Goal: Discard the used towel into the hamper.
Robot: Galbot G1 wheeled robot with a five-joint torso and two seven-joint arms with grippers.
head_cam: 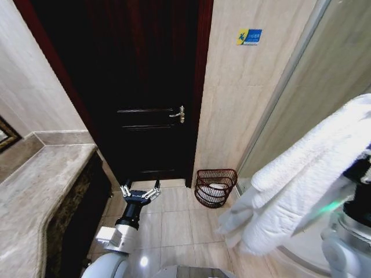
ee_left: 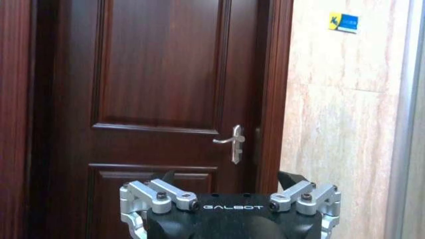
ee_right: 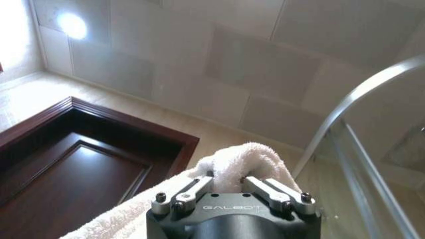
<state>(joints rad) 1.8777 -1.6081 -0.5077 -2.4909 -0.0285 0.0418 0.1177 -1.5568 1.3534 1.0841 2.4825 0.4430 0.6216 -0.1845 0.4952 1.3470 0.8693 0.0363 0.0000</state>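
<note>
On the floor tiles just right of the dark wooden door, against the beige wall, sits the hamper, and your towel hangs well apart from it, high up, pinched in the closed fingers of the right gripper. You should carry the towel until its bulk hangs over the hamper's open mouth, lower it so the trailing end goes in first, then let go; the left gripper idles low before the door, fingers spread wide and holding nothing. "GALBOT" is printed on both gripper bodies, while the blue-and-yellow wall sticker right of the door is too small to read.
</note>
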